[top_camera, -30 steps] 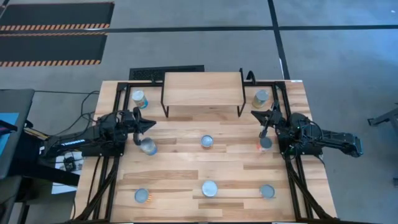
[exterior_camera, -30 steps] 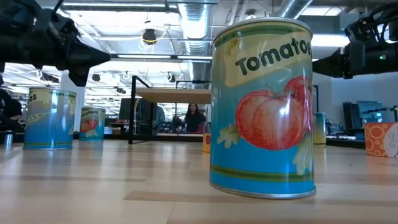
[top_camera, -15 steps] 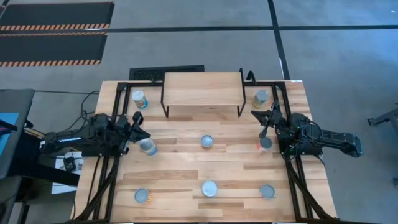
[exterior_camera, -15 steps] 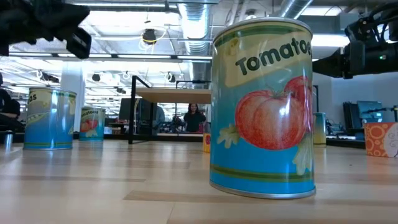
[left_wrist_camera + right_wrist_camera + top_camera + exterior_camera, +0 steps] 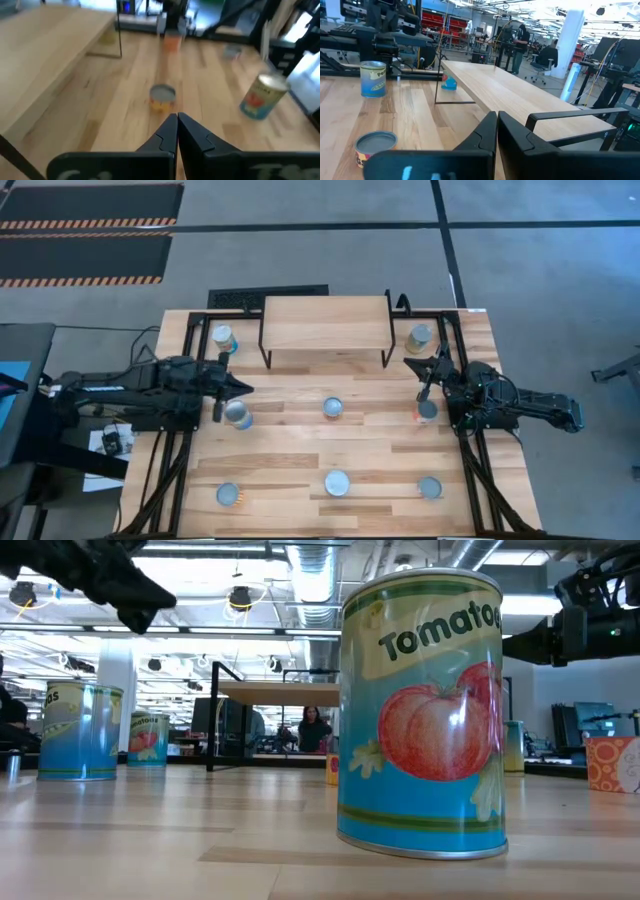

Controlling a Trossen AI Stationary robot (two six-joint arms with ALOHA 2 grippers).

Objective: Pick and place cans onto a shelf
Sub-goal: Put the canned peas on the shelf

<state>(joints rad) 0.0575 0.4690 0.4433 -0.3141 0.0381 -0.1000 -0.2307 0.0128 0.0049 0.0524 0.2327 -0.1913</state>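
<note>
The shelf (image 5: 325,323) stands on thin black legs at the table's far middle, its light wooden top bare. Several cans stand upright on the tabletop: two flank the shelf (image 5: 224,338) (image 5: 420,337), three sit in a middle row (image 5: 237,414) (image 5: 333,408) (image 5: 427,410), and three stand along the near edge (image 5: 337,483). My left gripper (image 5: 246,388) (image 5: 177,117) is shut and raised, just far of the middle-left can and holding nothing. My right gripper (image 5: 409,362) (image 5: 497,115) is shut beside the shelf's right legs, also holding nothing.
The black frame rails (image 5: 182,450) run along both table sides. In the low view a large blue tomato can (image 5: 422,710) fills the foreground, with the shelf (image 5: 280,692) behind it. A person (image 5: 310,728) stands in the room beyond the table.
My left gripper has risen, staying shut and tipping its nose downward. Its arm has swung from a slant to lie straight across toward the table's right. No can has moved.
</note>
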